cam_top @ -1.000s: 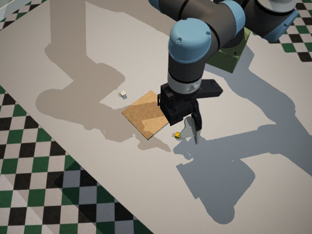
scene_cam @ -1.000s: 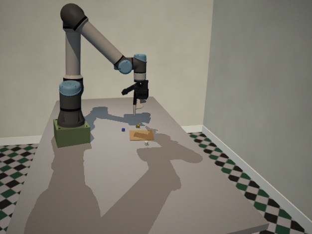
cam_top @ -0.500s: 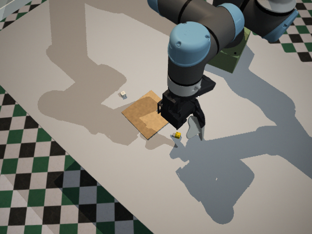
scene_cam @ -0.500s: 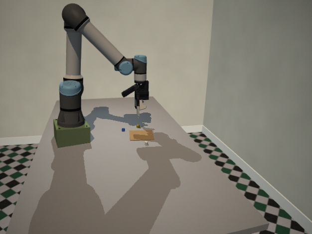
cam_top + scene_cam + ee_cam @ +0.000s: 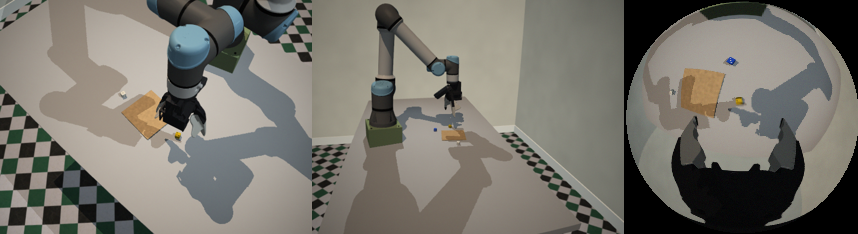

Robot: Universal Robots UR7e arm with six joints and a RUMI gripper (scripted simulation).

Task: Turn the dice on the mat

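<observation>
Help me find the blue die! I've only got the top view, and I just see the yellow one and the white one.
Observer: The exterior and wrist views both show the blue die; it's on the table, off the mat.
Operator: Phew! Is the tool touching the yellow die? From up here they look really close!
Observer: No. The exterior view shows a gap: the tool's fingertips hang above the table, clear of the yellow die.

I see the gripper (image 5: 176, 126) (image 5: 450, 112) (image 5: 738, 117) turned about its upright axis from where I had it a second ago. From the top, a pale finger (image 5: 158, 110) now shows on the mat side, where the gripper body hid it before. In my exterior view, a second finger (image 5: 446, 101) has come out beside the front one. The blue wrist cap (image 5: 188, 46) sits slightly lower in my top picture, and the gripper's shadow (image 5: 214, 174) has changed outline.
</observation>
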